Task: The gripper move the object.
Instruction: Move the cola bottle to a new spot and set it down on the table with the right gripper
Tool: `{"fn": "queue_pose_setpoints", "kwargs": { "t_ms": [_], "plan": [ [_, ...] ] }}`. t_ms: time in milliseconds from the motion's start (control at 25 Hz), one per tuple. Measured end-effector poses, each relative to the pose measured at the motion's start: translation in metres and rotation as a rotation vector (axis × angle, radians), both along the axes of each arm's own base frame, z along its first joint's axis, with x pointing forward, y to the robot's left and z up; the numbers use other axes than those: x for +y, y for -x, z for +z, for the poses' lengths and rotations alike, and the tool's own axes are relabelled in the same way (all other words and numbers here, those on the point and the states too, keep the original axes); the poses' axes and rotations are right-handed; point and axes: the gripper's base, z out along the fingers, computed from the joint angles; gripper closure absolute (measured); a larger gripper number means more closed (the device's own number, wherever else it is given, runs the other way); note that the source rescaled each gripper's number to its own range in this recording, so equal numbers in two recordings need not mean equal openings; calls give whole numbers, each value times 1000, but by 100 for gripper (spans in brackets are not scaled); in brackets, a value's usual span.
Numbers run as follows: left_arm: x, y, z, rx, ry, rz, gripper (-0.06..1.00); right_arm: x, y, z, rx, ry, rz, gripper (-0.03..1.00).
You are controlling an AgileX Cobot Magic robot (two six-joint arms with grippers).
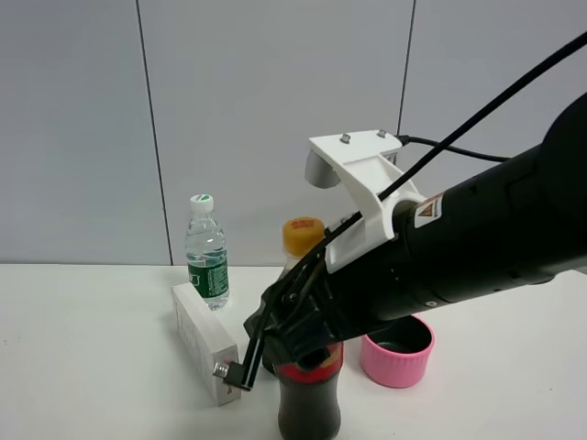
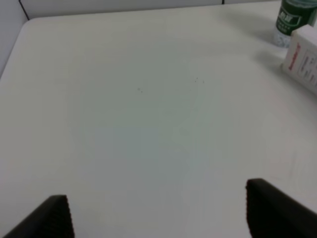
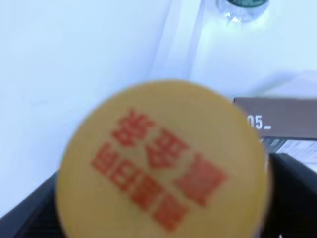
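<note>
Right gripper (image 1: 298,346): black jaws flank tall clear orange-capped cola bottle (image 1: 309,408), near centre; grip hidden, cannot tell
Left gripper (image 2: 161,218): jaws wide apart; empty

Robot lab, white table (image 1: 73,367), grey panelled wall (image 1: 83,119)

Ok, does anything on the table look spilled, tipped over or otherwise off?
Nothing stands out. The cola bottle and water bottle stand upright with caps on, the white box looks intact, and no liquid shows on the table.
</note>
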Motion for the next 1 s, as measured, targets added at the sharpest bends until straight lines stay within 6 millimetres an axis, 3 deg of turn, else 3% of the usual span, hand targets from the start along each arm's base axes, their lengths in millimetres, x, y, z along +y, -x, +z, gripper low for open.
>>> {"fn": "queue_pose_setpoints", "kwargs": {
  "t_ms": [1000],
  "plan": [
    [0,0,0,0,0,0,-6,-4,1,11,-128,71,105,57]
  ]
}}
